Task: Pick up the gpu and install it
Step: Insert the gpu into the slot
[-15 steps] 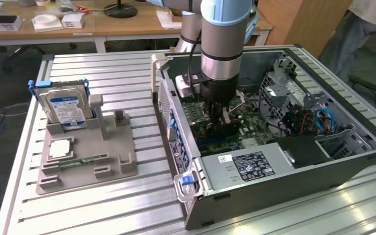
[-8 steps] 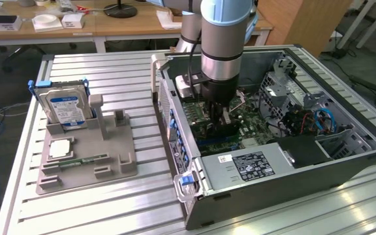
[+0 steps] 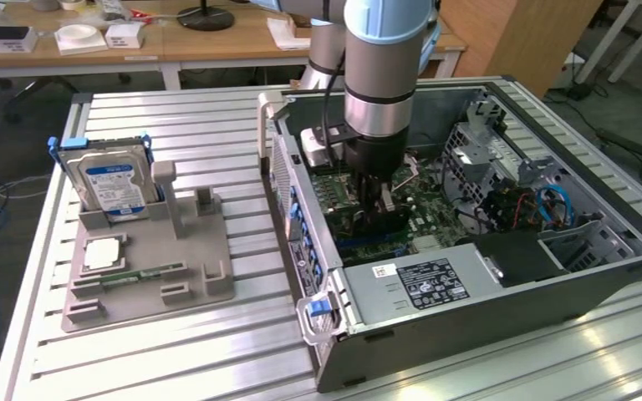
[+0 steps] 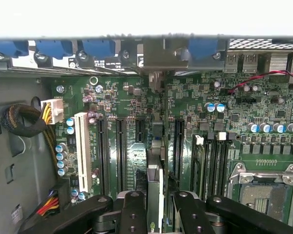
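Observation:
My gripper (image 3: 378, 199) reaches down into the open computer case (image 3: 588, 276), over the green motherboard (image 3: 338, 190). It is shut on the gpu (image 3: 384, 222), a thin dark card held on edge. In the wrist view the gpu (image 4: 155, 192) shows edge-on between my two black fingers (image 4: 133, 214), running toward the rear bracket openings (image 4: 156, 61). The card stands over the black expansion slots (image 4: 121, 151), in line with the gap between two of them. Whether its lower edge touches a slot cannot be told.
A grey fixture (image 3: 176, 251) beside the case holds a silver hard drive (image 3: 109, 184), a processor chip (image 3: 104, 253) and a green memory stick (image 3: 143, 273). Inside the case are the power supply (image 3: 421, 284), a drive cage (image 3: 488, 159), cables (image 4: 44, 113) and the processor socket (image 4: 263, 195).

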Available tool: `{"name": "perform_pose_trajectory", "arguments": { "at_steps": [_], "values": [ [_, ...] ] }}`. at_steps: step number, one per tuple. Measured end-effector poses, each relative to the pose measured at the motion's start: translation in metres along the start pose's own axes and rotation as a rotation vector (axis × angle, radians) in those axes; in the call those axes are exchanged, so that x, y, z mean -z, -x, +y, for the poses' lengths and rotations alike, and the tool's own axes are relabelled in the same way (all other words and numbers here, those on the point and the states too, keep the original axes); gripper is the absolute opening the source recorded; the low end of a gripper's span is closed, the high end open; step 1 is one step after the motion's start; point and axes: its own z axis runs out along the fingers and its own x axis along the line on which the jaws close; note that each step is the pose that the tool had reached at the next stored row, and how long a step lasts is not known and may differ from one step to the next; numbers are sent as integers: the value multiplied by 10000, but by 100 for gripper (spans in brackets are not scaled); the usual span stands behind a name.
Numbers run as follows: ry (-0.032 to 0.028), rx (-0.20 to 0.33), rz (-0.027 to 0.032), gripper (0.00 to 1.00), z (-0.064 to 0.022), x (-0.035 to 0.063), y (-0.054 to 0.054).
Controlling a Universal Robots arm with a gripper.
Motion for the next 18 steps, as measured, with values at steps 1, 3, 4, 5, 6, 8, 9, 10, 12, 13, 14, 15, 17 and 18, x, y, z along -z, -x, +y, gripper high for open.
{"name": "perform_pose_trajectory", "arguments": {
  "at_steps": [1, 3, 4, 5, 6, 8, 9, 10, 12, 13, 14, 15, 17, 18],
  "values": [
    [1, 2, 7, 26, 1, -8, 0],
    [3, 7, 31, 26, 4, -38, 1],
    [-2, 7, 27, 26, 6, -56, 2],
    [1, 7, 37, 26, 8, -63, 3],
    [3, 8, 44, 26, 8, -71, 3],
    [-5, 6, 40, 26, 11, -88, 5],
    [-3, 6, 43, 26, 11, -90, 5],
    [-2, 6, 44, 26, 11, -91, 4],
    [-1, 6, 43, 26, 12, -91, 4],
    [-1, 6, 41, 26, 12, -92, 5],
    [0, 6, 41, 26, 12, -92, 5],
    [-1, 6, 40, 26, 12, -92, 5],
    [-2, 6, 40, 26, 12, -96, 5],
    [3, 7, 48, 26, 14, -109, 5]
  ]
}}
